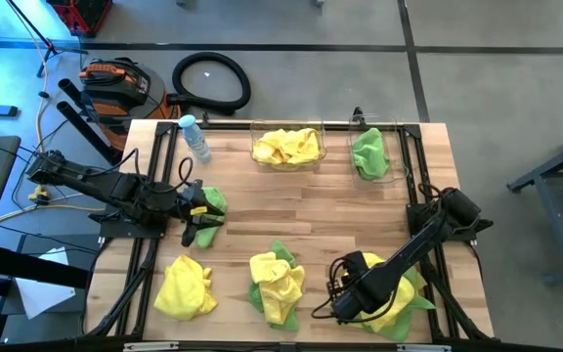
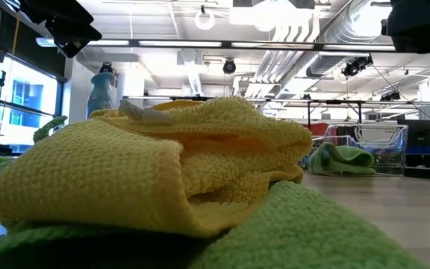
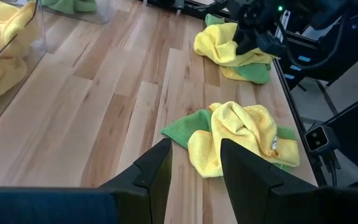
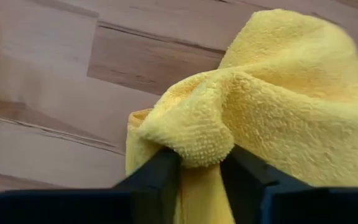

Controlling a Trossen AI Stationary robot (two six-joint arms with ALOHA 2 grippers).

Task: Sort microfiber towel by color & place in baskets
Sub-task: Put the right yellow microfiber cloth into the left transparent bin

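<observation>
The right arm is reaching down low over the near right corner of the wooden table [image 1: 291, 210], its right gripper [image 4: 201, 165] pinching a raised fold of a yellow towel [image 4: 278, 106] between its two dark fingers [image 4: 157, 177]. That towel is lying on a green one [image 1: 420, 299] in a heap at the table's near right edge. The left arm is stretching in from the table's left side, and the left gripper [image 3: 194, 165] is hovering with its fingers apart and nothing between them, just beside a small green towel [image 1: 213, 201] at the left edge.

At the far side of the table, the wider clear basket [image 1: 288, 149] is holding a bundle of yellow towels [image 1: 286, 145], while the narrower basket [image 1: 372, 154] beside it is holding a green towel [image 1: 368, 154]. A yellow towel crumpled over a green one [image 1: 276, 284] is sitting at the near middle of the table, filling the low view. Another yellow towel [image 1: 185, 289] is lying at the near left. A clear water bottle [image 1: 195, 138] with a blue cap is standing near the far left corner.
</observation>
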